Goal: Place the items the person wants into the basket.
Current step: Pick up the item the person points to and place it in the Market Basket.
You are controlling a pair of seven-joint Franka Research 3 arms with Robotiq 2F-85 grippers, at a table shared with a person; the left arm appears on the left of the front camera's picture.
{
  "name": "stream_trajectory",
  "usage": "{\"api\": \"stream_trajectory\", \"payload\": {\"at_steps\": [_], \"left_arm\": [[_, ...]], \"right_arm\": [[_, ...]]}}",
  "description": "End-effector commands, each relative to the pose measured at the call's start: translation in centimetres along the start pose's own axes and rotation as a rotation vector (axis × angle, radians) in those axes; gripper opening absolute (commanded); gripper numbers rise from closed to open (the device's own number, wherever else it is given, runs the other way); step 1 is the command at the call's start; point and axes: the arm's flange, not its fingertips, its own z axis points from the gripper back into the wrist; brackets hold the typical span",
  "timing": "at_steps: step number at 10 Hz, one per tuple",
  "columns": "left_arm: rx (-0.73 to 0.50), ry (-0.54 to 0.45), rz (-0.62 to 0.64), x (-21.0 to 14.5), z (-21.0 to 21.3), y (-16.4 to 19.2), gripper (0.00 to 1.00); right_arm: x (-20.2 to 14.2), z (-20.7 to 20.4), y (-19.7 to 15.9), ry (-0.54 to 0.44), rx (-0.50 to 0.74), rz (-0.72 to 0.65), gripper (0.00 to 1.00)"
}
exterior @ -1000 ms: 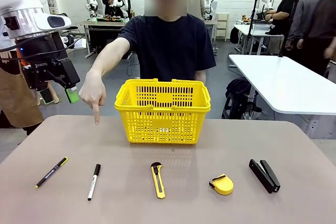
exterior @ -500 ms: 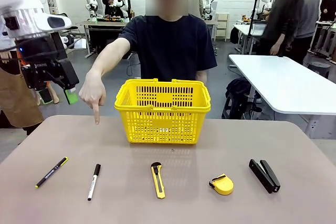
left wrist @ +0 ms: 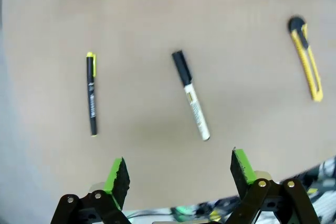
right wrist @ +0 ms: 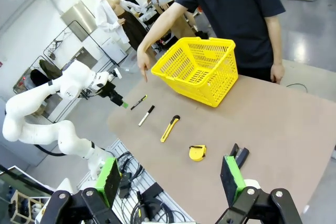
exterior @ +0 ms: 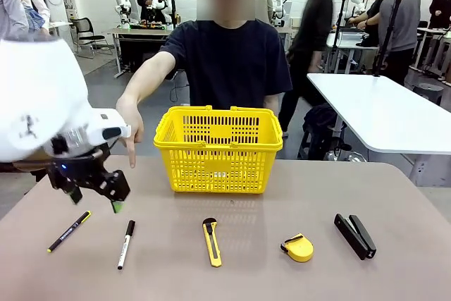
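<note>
Left hand (left wrist: 179, 169) wide open, empty, over marker (left wrist: 190, 95); right hand (right wrist: 170, 178) open, empty; person (exterior: 225, 61) pointing down

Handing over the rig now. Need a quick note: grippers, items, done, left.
Left gripper: jaws open, empty, hovering by the white marker.
Right gripper: jaws open, empty, high above the table.
Marker, utility knife and tape measure lie in a row before the yellow basket; the person's hand points down toward the marker's end.
Done: nothing placed. Left: every pick.

Hanging low with left tool (exterior: 95, 201) pointed down, jaws wide apart. Holding right tool (right wrist: 170, 178) high, jaws spread, empty.
</note>
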Motion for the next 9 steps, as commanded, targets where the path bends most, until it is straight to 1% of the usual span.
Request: {"api": "stream_trajectory", "payload": {"at_steps": [1, 2, 3, 6, 8, 9], "left_arm": [[0.001, -0.033, 0.092, -0.7, -2.9, -0.8, 1.0], [0.007, 0.015, 0.09, -0.3, -4.4, -1.2, 1.0], [-0.022, 0.054, 0.106, 0.3, -5.3, -1.4, 1.0], [-0.012, 0.041, 0.099, -0.2, -7.1, -2.0, 1.0], [-0.053, 0.039, 0.111, -0.3, -6.9, -1.6, 1.0], [-0.026, 0.071, 0.077, 1.4, -6.7, -1.9, 1.0]], "right_arm": [[0.1, 0.1, -0.1, -0.015, 0.021, 0.018, 1.0], [0.1, 0.1, -0.1, -0.015, 0.021, 0.018, 1.0], [0.1, 0.1, -0.1, -0.015, 0.021, 0.018, 1.0], [0.1, 0.1, -0.1, -0.015, 0.021, 0.018, 1.0], [0.1, 0.1, -0.1, -0.015, 0.021, 0.018, 1.0], [0.1, 0.1, -0.1, -0.015, 0.021, 0.018, 1.0]]}}
